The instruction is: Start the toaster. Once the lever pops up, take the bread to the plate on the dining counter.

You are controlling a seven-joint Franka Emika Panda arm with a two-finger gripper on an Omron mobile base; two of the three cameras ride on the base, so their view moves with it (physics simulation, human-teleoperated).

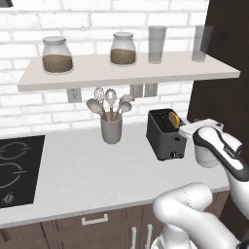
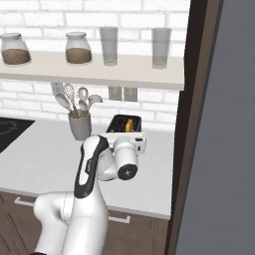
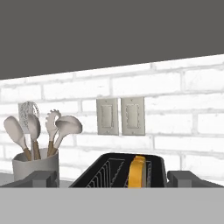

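The black toaster (image 1: 163, 133) stands on the white counter against the brick wall, at the right. A yellowish slice of bread (image 1: 173, 117) stands upright in its right slot, its top edge poking out. My gripper (image 3: 113, 178) hovers just in front of and slightly above the toaster (image 3: 118, 173). It is open, with its fingertips (image 3: 41, 178) wide apart on either side of the slots and nothing between them. In the hand view the bread (image 3: 138, 171) sits right of centre. My white hand (image 2: 129, 144) covers the toaster's front in the right base view. The plate and the dining counter are out of view.
A grey utensil cup (image 1: 111, 129) with spoons stands left of the toaster. A black cooktop (image 1: 14, 170) lies at the far left. A shelf (image 1: 121, 73) with jars and glasses hangs overhead. A tall dark panel (image 2: 199, 124) closes the right side.
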